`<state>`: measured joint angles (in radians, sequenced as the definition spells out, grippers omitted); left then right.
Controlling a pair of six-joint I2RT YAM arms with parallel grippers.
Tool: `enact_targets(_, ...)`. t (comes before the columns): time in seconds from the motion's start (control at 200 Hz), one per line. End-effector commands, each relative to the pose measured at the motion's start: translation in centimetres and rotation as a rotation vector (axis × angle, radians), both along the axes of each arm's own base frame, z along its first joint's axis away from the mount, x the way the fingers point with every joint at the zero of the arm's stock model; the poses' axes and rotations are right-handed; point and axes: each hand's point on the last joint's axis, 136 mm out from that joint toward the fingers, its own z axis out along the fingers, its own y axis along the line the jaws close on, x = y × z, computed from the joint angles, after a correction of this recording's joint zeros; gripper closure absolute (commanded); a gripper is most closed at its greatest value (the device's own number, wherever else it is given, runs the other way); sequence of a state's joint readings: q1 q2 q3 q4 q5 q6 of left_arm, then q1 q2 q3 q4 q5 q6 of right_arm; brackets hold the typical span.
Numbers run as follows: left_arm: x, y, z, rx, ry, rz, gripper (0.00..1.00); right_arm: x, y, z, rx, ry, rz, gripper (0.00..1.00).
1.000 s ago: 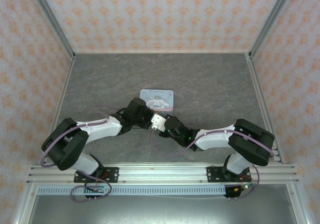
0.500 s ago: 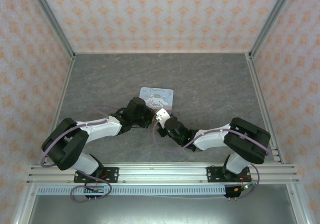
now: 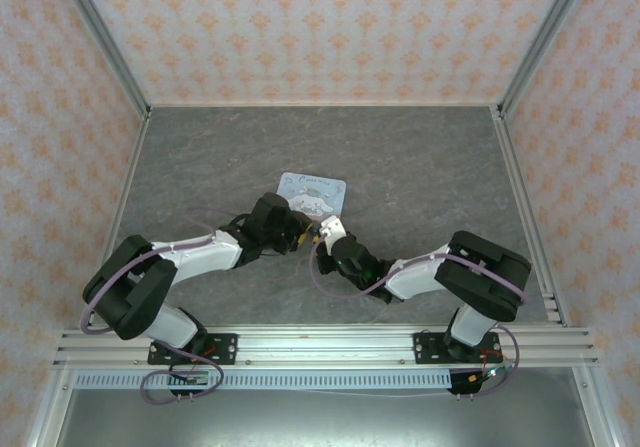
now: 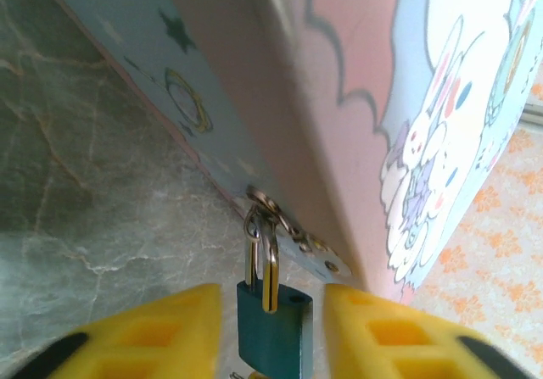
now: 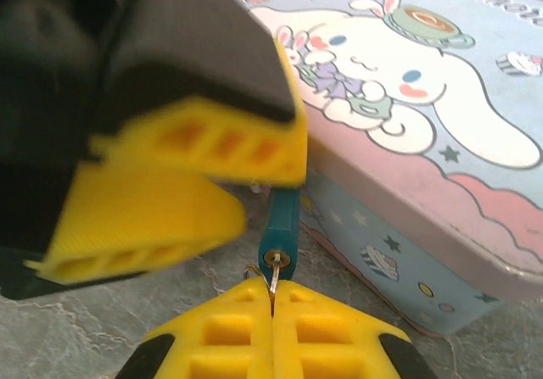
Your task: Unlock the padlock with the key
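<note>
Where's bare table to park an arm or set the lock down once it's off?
Bare table: the far strip between the tin and back wall, and wide patches either side of the tin out to the side rails. Crowded: the tin's near edge, where the left gripper and right gripper meet at the padlock and key.

From where I stand, the left arm (image 3: pixel 195 257) and the right arm (image 3: pixel 420 275) look like twins, with bulky black joints and a smooth white shell along the forearm. A thin purple cable (image 3: pixel 115 272) runs loose along each. Each has a black base plate (image 3: pixel 195 347) with a small wired board (image 3: pixel 185 375) just in front. The left claw (image 4: pixel 271 332) and right claw (image 5: pixel 271 307) have bright yellow plastic fingers (image 4: pixel 161 332), moulded with rectangular hollows and set in black housings.
</note>
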<state>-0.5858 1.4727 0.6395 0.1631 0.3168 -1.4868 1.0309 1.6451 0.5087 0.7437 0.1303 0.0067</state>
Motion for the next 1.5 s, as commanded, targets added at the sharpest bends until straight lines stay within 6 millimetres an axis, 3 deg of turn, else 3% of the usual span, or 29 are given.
enact_targets(0.0, -0.6, 1.3, 0.1, 0.041, -0.002, -0.023, 0.55, 0.0, 0.1, 0.0, 0.049, 0.013, -0.005, 1.0)
enact_targets(0.18, -0.6, 3.6, 1.5, 0.08, -0.032, -0.028, 0.42, -0.1, 0.1, 0.0, 0.053, 0.012, 0.001, 1.0)
enact_targets(0.345, 0.0, 8.0, 3.7, 0.173, -0.081, 0.011, 0.19, -0.2, 0.4, 0.2, 0.062, 0.015, 0.011, 1.0)
enact_targets(0.455, 0.9, 10.7, 4.7, 0.252, -0.107, 0.02, 0.12, -0.2, 0.4, 0.2, 0.06, 0.014, 0.013, 1.0)
enact_targets(0.515, 1.7, 11.3, 5.0, 0.271, -0.118, -0.001, 0.11, -0.2, 0.4, 0.2, 0.059, 0.016, 0.013, 1.0)
enact_targets(0.621, 3.6, 10.2, 5.6, 0.296, -0.157, -0.119, 0.11, -0.2, 0.5, 0.1, 0.056, 0.023, 0.015, 1.0)
enact_targets(0.741, 5.6, 9.0, 4.8, 0.336, -0.158, -0.247, 0.12, -0.2, 0.7, 0.1, 0.059, 0.027, 0.021, 1.0)
enact_targets(0.896, 8.4, 8.1, 3.3, 0.367, -0.171, -0.312, 0.14, -0.3, 1.1, 0.2, 0.063, 0.037, 0.033, 1.0)
enact_targets(1.051, 10.0, 7.7, 1.4, 0.398, -0.17, -0.348, 0.18, -0.3, 1.1, 0.1, 0.068, 0.054, 0.035, 1.0)
enact_targets(1.221, 9.2, 8.1, -1.4, 0.415, -0.116, -0.367, 0.24, -0.2, 0.9, -0.1, 0.096, 0.087, 0.031, 1.0)
enact_targets(1.496, 4.8, 9.6, -5.6, 0.412, -0.006, -0.325, 0.26, 0.1, 0.2, 0.6, 0.23, 0.163, 0.004, 1.0)
